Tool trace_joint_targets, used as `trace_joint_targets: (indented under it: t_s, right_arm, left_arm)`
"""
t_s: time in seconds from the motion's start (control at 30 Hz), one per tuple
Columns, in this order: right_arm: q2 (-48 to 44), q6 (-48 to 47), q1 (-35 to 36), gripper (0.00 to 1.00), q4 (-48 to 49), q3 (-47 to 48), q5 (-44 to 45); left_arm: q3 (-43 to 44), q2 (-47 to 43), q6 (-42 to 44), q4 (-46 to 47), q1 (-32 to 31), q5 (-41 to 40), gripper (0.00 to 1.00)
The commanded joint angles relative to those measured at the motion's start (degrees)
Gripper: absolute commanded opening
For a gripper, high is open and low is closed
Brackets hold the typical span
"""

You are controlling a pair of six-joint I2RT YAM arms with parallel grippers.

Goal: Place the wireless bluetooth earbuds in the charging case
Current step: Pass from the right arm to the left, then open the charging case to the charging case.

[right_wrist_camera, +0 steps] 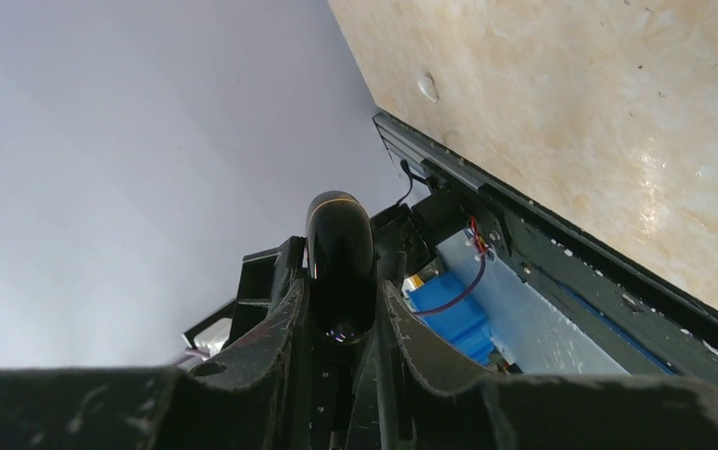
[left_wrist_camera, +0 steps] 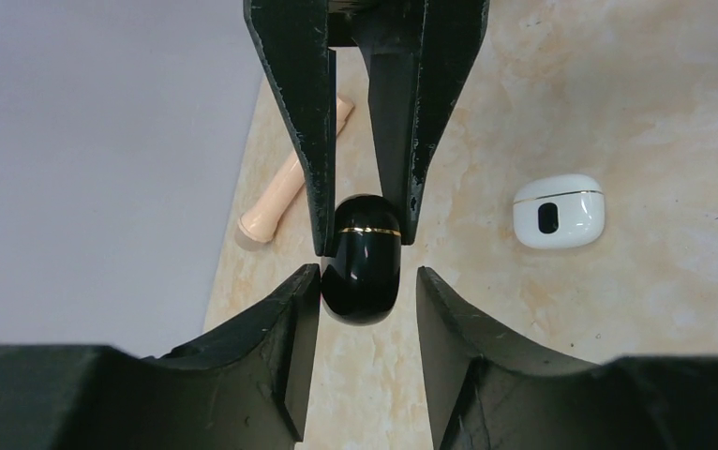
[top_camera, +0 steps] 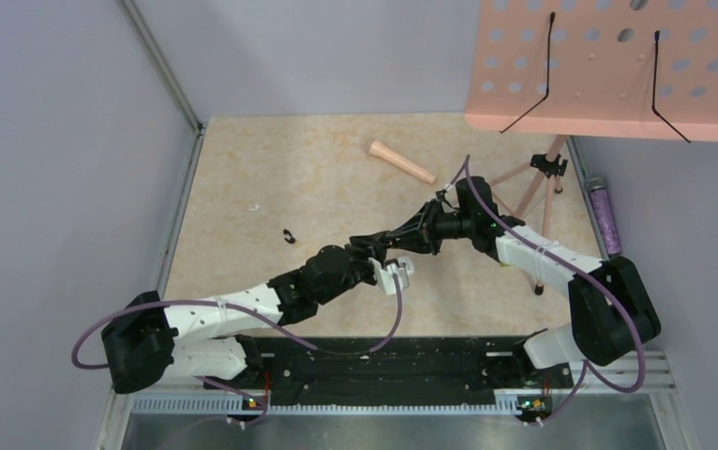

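Observation:
My right gripper (top_camera: 382,246) is shut on a glossy black charging case with a thin gold seam (left_wrist_camera: 363,267), held above the table. The case also shows in the right wrist view (right_wrist_camera: 338,239) between my right gripper's (right_wrist_camera: 344,277) fingers. My left gripper (left_wrist_camera: 367,281) is open around the case's lower end; its left finger is almost touching the case, and its right finger is apart from it. In the top view the left gripper (top_camera: 375,253) meets the right one mid-table. A shut white case (left_wrist_camera: 559,211) lies on the table. A tiny white piece (top_camera: 255,207), possibly an earbud, lies far left.
A pink tapered peg (top_camera: 401,161) lies at the back of the table. A pink music stand (top_camera: 608,66) on a tripod (top_camera: 538,187) stands at the back right, beside a purple bottle (top_camera: 605,214). A small black bit (top_camera: 288,234) lies left of centre.

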Motion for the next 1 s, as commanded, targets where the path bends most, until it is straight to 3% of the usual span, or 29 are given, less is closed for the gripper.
trace_joint_targets:
  t_s: [0.0, 0.17, 0.27, 0.43, 0.5, 0.53, 0.57, 0.67, 0.73, 0.83, 0.97]
  right_arm:
    - [-2.48, 1.90, -0.42, 0.00, 1.60, 2.50, -1.42]
    - [-3.03, 2.40, -0.39, 0.00, 2.07, 1.96, -1.50]
    - [-3.27, 3.51, -0.42, 0.00, 3.36, 1.24, -1.53]
    - [-3.46, 4.56, -0.42, 0.00, 4.72, 0.62, -1.49]
    - [-3.57, 4.72, -0.38, 0.00, 4.91, 0.52, -1.39]
    - [-3.61, 4.79, -0.41, 0.03, 5.02, 0.40, -1.22]
    - [-3.69, 4.81, -0.42, 0.13, 5.43, 0.24, -1.10]
    - [-4.35, 5.49, -0.41, 0.56, 7.62, -0.81, -0.47]
    - [-4.79, 5.69, -0.47, 0.75, 8.83, -1.37, -0.07]
    - [-5.36, 4.90, -0.79, 0.81, 8.71, -1.44, 0.60]
    - [-6.61, 0.63, -1.41, 0.82, 4.94, -0.85, 2.96]
  left_arm:
    - [2.03, 0.56, -0.16, 1.87, -0.26, -0.40, 0.47]
    - [1.81, 0.37, -1.81, 2.09, -0.24, -1.57, 0.47]
    - [1.85, 0.15, -2.14, 1.71, -0.26, -1.81, 0.35]
    - [2.66, 0.49, -2.54, 0.03, -0.27, -2.11, 0.01]
    - [2.92, 0.59, -3.19, -0.37, -0.22, -2.37, 0.00]
    - [2.95, 0.54, -3.53, -0.32, -0.20, -2.45, 0.00]
    - [2.90, 0.38, -4.05, -0.35, -0.21, -2.61, 0.00]
    - [3.17, -0.38, -6.95, -1.40, -0.20, -3.51, 0.00]
    - [2.63, -1.21, -8.75, -2.01, -0.21, -3.43, 0.00]
    - [2.37, -3.01, -12.26, -4.50, -0.15, -2.23, 0.00]
    - [5.51, -4.57, -22.52, -13.48, 1.37, 1.95, 0.00]
